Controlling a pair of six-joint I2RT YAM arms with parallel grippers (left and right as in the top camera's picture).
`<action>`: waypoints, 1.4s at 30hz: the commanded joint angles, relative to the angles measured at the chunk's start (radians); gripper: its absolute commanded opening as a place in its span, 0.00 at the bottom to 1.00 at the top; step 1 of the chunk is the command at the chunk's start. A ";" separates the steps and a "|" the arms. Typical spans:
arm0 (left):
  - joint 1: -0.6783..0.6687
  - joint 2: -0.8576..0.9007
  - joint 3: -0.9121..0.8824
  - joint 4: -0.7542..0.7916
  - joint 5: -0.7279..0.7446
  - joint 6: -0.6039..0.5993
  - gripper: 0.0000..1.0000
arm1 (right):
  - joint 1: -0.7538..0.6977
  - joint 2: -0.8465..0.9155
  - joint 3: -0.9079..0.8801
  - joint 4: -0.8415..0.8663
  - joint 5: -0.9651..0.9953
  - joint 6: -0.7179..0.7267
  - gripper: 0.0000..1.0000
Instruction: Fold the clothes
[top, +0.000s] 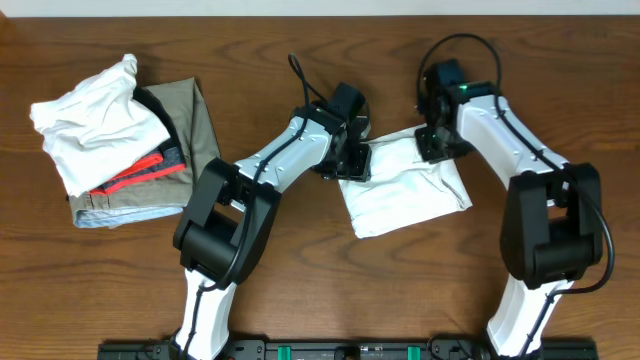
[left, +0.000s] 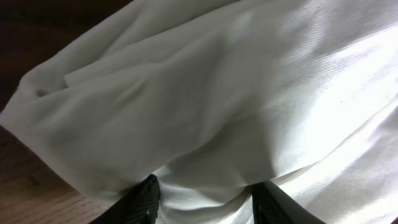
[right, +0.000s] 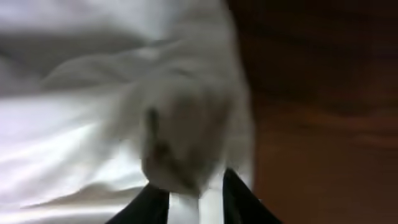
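the cloth (top: 410, 195) is lying under both hands, soft, light and limp, probably sagging unless taken at an edge. the right gripper (right: 196, 202) is pinching its edge, nearly closed. the left gripper (left: 208, 202) is part open, cloth just ahead, gripping nothing.

Wooden table (top: 90, 290): brown top with the grain running left to right, filling nearly the whole overhead view; the same wood shows as a dark corner and a paler patch at the left of the left wrist view, and as a blurred reddish-brown field at the right of the right wrist view. Pale strip (top: 250, 5): a narrow band along the table's far edge. Black rail (top: 140, 350): along the near edge, with small green fittings (top: 285, 351) near its middle.
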 joint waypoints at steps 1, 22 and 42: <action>-0.009 0.117 -0.041 0.014 -0.039 0.001 0.49 | -0.034 0.008 -0.003 0.024 0.029 0.013 0.28; -0.009 0.117 -0.041 0.008 -0.039 0.002 0.50 | -0.035 -0.275 0.074 -0.261 -0.211 0.008 0.29; -0.009 0.117 -0.041 0.008 -0.040 0.002 0.50 | -0.019 -0.233 -0.295 0.036 -0.105 0.009 0.28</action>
